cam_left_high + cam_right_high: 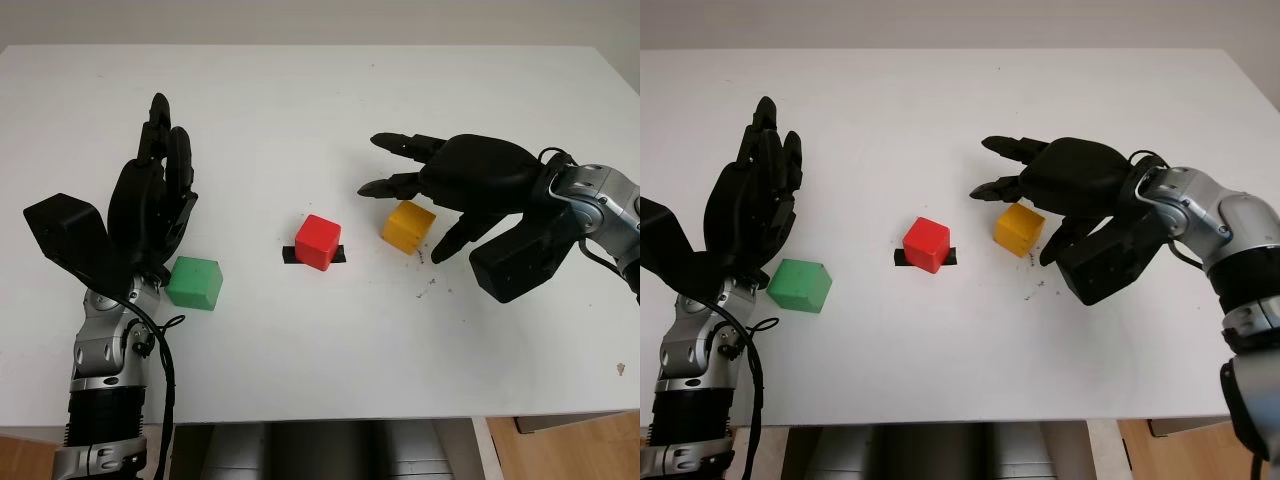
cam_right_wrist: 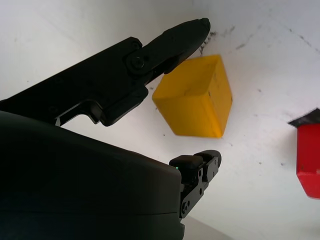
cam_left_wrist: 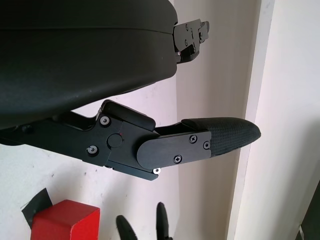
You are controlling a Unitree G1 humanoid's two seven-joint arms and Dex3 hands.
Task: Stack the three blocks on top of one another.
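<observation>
The yellow block (image 1: 408,226) sits on the table (image 1: 320,110) right of centre, just under my right hand (image 1: 440,190), which is open around it and holds nothing: my thumb (image 2: 182,35) reaches past one corner and another fingertip (image 2: 207,160) hangs off the opposite face, neither pressing on it as far as I can tell. It is a plain, sharp-edged cube with a few dark scuffs, turned a little so a corner points toward me. The red block (image 1: 318,241) lies near it to the left, at the middle of the table on a strip of black tape (image 1: 290,255), and the green block (image 1: 194,282) is well apart on the far left, just beside my left hand (image 1: 150,200), which is open, raised with fingers pointing away, and idle. Nothing is stacked yet, so I judge the first pick is in hand. The risk I see is the block's skewed angle: if I close on a corner instead of flat faces, it may twist or squirt out sideways. The faces look smooth, so a light pinch could let it slip on the lift. Red is close enough that a shoved yellow could bump it off its tape mark.
</observation>
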